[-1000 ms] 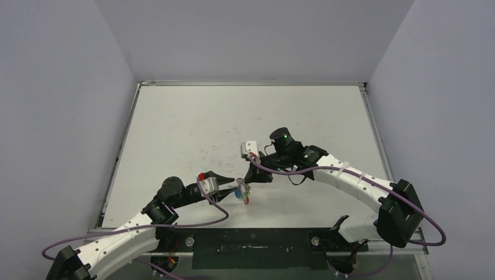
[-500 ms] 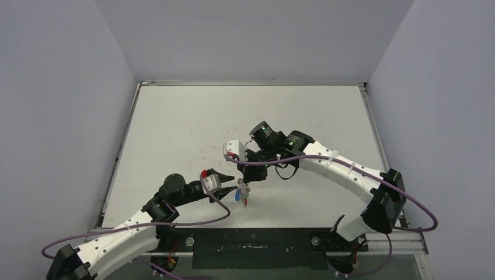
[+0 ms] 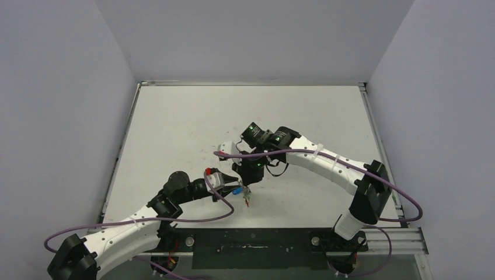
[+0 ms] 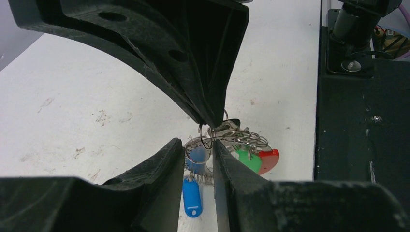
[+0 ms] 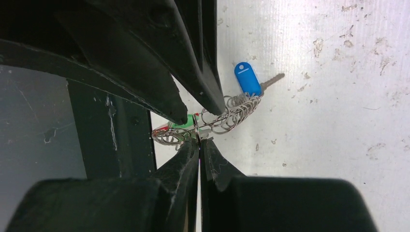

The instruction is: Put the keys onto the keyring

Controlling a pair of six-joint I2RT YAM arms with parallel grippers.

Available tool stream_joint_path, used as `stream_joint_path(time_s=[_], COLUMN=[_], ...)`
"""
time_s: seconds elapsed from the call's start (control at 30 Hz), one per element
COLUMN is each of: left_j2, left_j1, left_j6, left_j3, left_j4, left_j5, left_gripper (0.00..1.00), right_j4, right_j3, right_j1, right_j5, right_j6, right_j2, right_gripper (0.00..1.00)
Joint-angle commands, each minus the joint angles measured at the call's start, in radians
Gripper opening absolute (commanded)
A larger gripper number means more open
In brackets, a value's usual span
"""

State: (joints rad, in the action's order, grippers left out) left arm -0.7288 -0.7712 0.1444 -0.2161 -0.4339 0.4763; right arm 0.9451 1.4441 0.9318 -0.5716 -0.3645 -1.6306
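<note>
Fingertips [image 5: 189,153] of our right gripper [image 5: 199,141] are almost together with only a slight gap. At their very point they nip a thin wire loop [image 4: 206,137], which dangles off the tip in the left wrist view.

Our left gripper [image 4: 199,145] meets that same spot from the opposite side, so the two sets of tips all but touch. Its jaws stand a narrow way apart. A stretch of the keyring [image 4: 237,137] spans the gap from one finger to the other, but the jaws are still closing and do not grip the coil yet.

The rest of the silvery coil bunches just past both tips. A blue key [image 5: 247,78] lies on the far side of the coil from our right gripper, its silver shaft pointing away. In the left wrist view it shows low in the gap between the left fingers.

A green key [image 4: 249,159] sits tight against the coil, just to the right of the left fingers, with a red piece [image 4: 268,159] touching it. Both keys hang from the coil.

Under both grippers is the scuffed white table [image 3: 175,128]. A black base plate [image 4: 358,145] is close on the left gripper's right.
</note>
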Motion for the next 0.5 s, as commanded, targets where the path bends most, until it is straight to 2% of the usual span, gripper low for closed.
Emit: stream_joint_path(time_s=[0.0,0.37,0.47], left_j2=[-0.035,-0.109,-0.103], left_j1=[-0.005,-0.008,-0.009], left_j6=[-0.024,-0.036,-0.037], left_j3=[-0.051,-0.049,-0.045], left_j4=[-0.114,-0.193,-0.193], left_j5=[0.034,0.039,0.040], left_gripper=[0.25,0.00,0.00], right_j4=[-0.015,-0.026,-0.032], right_j3=[0.048,0.042,0.034], right_j1=[0.013,0.016,0.016], right_j5=[-0.007,-0.012,-0.005], right_j6=[0.023,0.025,0.024], right_j2=[0.011,0.012,0.011], right_gripper=[0.00,0.00,0.00])
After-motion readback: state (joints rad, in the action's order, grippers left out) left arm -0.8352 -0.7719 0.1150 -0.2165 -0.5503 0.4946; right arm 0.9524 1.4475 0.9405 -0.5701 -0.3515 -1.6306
